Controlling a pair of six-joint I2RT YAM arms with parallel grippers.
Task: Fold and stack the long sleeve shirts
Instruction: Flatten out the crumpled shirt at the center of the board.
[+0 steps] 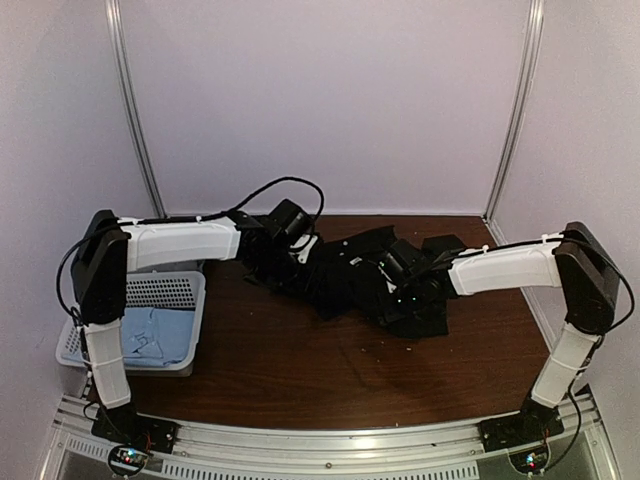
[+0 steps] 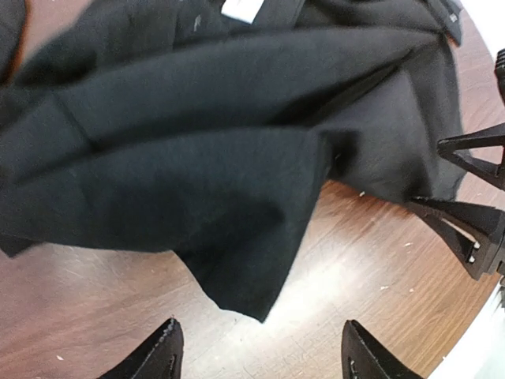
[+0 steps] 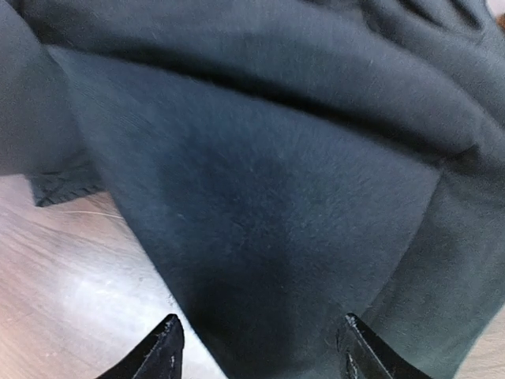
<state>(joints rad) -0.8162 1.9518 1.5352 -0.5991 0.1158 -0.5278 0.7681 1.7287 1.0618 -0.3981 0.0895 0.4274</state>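
The black shirt (image 1: 345,285) sprawls in a rumpled heap across the far middle of the table (image 1: 300,370), nowhere near flat. Up close it's plain, soft dark cloth thrown into long overlapping folds. One pointed flap reaches out over the wood, and a small white label (image 2: 241,8) shows at its upper edge. Over on the left, the light blue shirt (image 1: 155,335) lies folded inside the basket (image 1: 165,290), well apart from the black one.
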